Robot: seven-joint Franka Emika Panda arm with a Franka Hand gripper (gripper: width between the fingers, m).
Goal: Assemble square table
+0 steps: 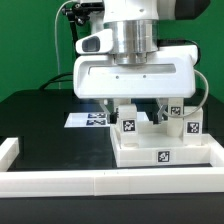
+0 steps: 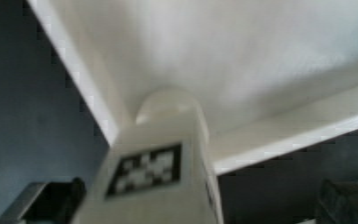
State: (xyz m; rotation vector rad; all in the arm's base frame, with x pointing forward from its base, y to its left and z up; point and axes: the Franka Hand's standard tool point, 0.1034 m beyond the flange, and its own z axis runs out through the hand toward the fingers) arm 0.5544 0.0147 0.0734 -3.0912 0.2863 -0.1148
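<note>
Your gripper (image 1: 143, 108) hangs open (nothing held) over the tabletop (image 1: 150, 150); next, close on the near leg (image 2: 155, 160) to seat it.

Desk (image 1: 40, 125): black surface. Square table top (image 1: 150, 152): plain white, one black-and-white square tag on its near face. Leg blocks (image 1: 128, 120): white, each with a black-and-white checker-like tag. Border rail (image 1: 60, 178): white. Marker board (image 1: 88, 119): white with black tag prints. Backdrop (image 1: 30, 45): green. Pincer (image 1: 140, 108) housing: white, metallic grey cylinder above.
</note>
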